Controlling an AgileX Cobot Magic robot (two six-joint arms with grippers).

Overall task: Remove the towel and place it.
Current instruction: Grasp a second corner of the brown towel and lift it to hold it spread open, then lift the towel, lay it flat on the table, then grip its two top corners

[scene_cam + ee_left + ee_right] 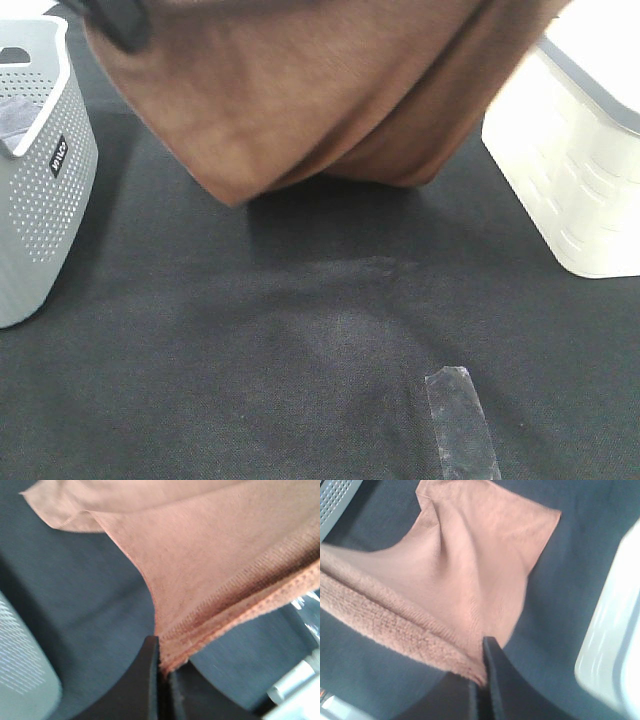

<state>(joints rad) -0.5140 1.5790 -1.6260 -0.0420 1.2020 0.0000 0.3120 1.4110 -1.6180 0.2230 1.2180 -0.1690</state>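
The only lettering in view is on the grey perforated basket (pixel 40 200) at the left edge of the exterior high view. A small black rectangular label (pixel 58 157) sits on its outer wall, just under the rim and set at a slant. It carries one short line of white capital letters, perhaps a brand name, but they are too small and blurred to read. Neither wrist view shows any legible text.
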